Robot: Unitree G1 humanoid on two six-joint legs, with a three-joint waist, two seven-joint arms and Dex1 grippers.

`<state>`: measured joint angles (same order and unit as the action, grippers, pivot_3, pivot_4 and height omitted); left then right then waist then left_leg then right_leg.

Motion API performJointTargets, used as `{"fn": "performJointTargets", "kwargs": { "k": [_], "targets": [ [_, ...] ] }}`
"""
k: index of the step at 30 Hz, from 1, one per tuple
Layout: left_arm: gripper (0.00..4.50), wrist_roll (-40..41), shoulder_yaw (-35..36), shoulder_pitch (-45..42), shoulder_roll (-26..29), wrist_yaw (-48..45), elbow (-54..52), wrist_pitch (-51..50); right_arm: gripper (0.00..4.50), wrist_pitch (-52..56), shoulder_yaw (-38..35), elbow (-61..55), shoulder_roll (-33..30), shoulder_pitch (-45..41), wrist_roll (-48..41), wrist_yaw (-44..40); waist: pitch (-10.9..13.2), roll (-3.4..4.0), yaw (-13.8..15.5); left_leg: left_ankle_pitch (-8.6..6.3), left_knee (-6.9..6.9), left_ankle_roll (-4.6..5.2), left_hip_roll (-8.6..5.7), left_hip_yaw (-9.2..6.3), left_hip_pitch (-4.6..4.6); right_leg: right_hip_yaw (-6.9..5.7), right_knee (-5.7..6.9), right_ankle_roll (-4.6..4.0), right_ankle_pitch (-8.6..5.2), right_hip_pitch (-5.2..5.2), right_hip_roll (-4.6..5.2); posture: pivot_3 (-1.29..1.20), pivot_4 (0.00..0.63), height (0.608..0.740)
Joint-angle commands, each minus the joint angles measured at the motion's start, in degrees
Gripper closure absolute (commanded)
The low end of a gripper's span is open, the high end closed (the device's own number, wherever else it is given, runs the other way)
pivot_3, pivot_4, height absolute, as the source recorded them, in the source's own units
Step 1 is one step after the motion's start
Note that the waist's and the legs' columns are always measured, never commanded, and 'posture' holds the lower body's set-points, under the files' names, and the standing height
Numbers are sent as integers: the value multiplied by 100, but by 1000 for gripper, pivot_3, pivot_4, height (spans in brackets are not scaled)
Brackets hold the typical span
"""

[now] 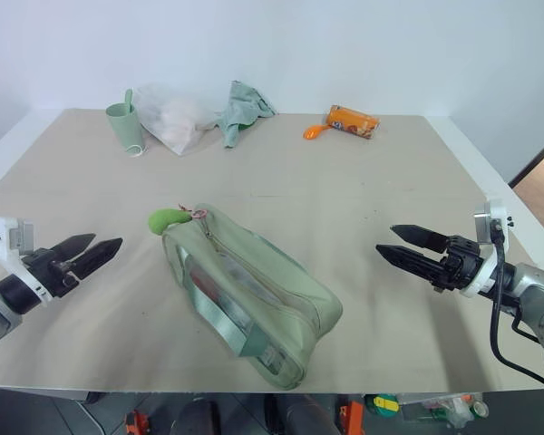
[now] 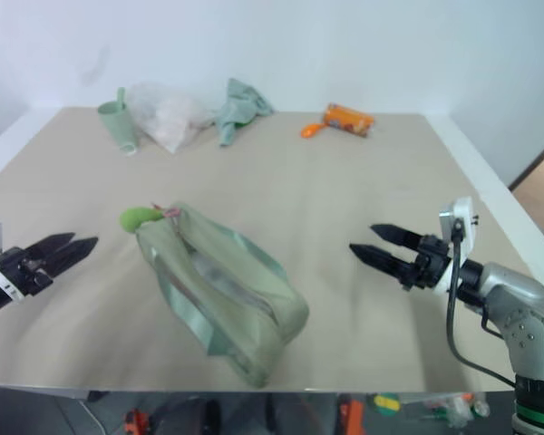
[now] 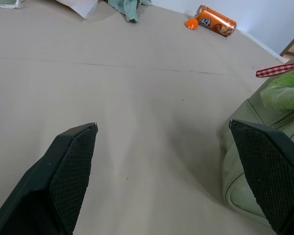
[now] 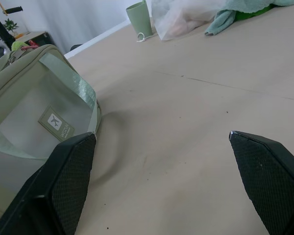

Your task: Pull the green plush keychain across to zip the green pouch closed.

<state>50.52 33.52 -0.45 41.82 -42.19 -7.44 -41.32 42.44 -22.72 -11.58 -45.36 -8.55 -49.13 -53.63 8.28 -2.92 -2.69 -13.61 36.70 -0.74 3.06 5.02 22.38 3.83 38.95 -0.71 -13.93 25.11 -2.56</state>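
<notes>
While both arms hover level over the near part of the desk (image 1: 363, 217), the left tool (image 1: 98, 250) and the right tool (image 1: 401, 243) stand spread wide and empty, each well clear of the green pouch (image 1: 254, 299) lying between them at the middle of the near edge. At the pouch's far-left end sits the green plush keychain (image 1: 166, 219) on its thin red-and-white cord. That charm looks light, soft and squashy, so a pinch across its body should hold; the limp fabric pouch will likely slide or bunch unless the other tool pins it.
</notes>
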Motion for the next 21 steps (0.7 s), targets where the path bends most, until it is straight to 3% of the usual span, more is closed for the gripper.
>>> {"fn": "performJointTargets", "kwargs": {
  "k": [1,9,12,15,21],
  "targets": [
    [19,43,72,-9,180,-148,-163,-9,0,-43,-117,-280,-159,28,-26,-60,0,0,0,0,0,0,0,0,0,0,0,0,0,0,0,0,150,737],
    [19,61,166,-217,232,-616,-145,281,0,33,53,-483,-438,-152,-10,-143,0,0,-2,0,2,0,0,-1,1,-1,2,-1,0,0,1,0,150,737],
    [19,75,157,-137,263,-1074,-541,590,0,385,-35,-846,-592,-524,-553,-147,3,4,-11,0,0,0,0,5,1,5,2,-1,-1,4,-1,0,150,737],
    [19,552,272,-324,338,-1307,-672,392,0,705,8,-1270,-735,-755,-1044,-180,6,2,2,0,0,-1,1,0,2,0,3,-4,-2,4,-2,0,150,737],
    [19,1536,431,-341,783,-2029,-1209,-64,0,857,353,-2077,-1222,-914,-1191,-332,10,-1,7,0,0,-1,1,-14,10,-16,3,-9,-8,4,1,0,150,737]
  ]
}}
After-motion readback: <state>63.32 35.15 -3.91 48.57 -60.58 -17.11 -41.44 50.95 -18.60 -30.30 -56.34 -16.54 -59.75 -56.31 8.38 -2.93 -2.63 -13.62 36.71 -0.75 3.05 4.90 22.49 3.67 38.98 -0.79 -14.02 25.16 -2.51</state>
